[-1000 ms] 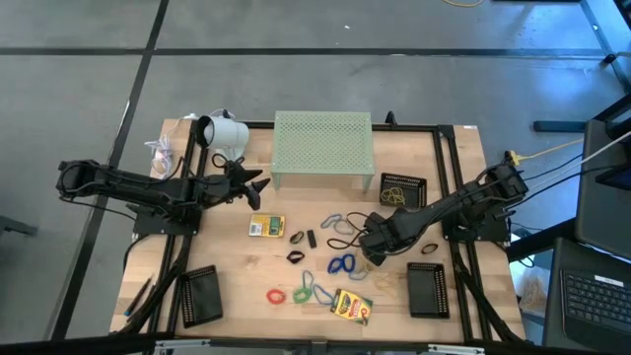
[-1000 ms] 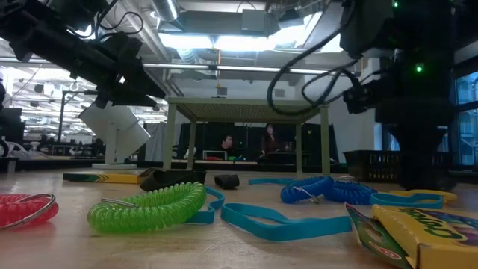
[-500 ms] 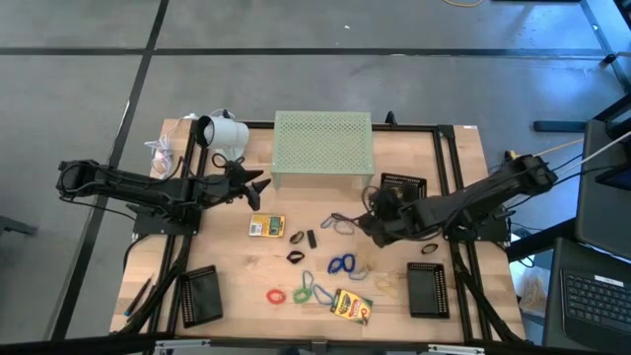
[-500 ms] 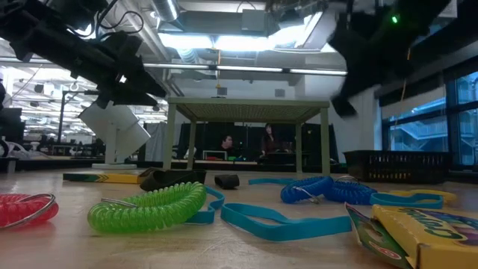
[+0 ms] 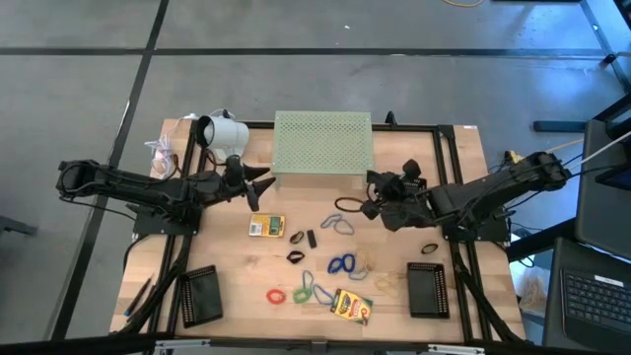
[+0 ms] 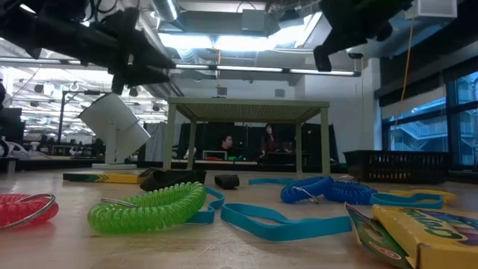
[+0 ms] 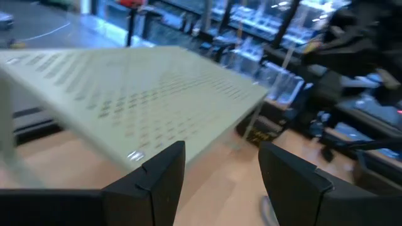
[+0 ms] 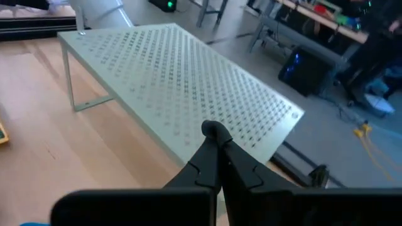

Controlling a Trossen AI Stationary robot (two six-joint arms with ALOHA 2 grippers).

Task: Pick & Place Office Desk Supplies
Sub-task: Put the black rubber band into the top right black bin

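While the left end effector is held spread just beyond the yellow-and-green crayon box, the right end effector is pinched on a dark loop right of the blue band.

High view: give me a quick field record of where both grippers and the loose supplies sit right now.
left gripper: open, empty, beside the pale green perforated stand
right gripper: shut, pinching a dark loop in its fingers, raised near the stand's right corner
crayon boxes: one mid-table, one at front
coiled loops on table: red, green, blue
black mesh trays: front left, front right, back right
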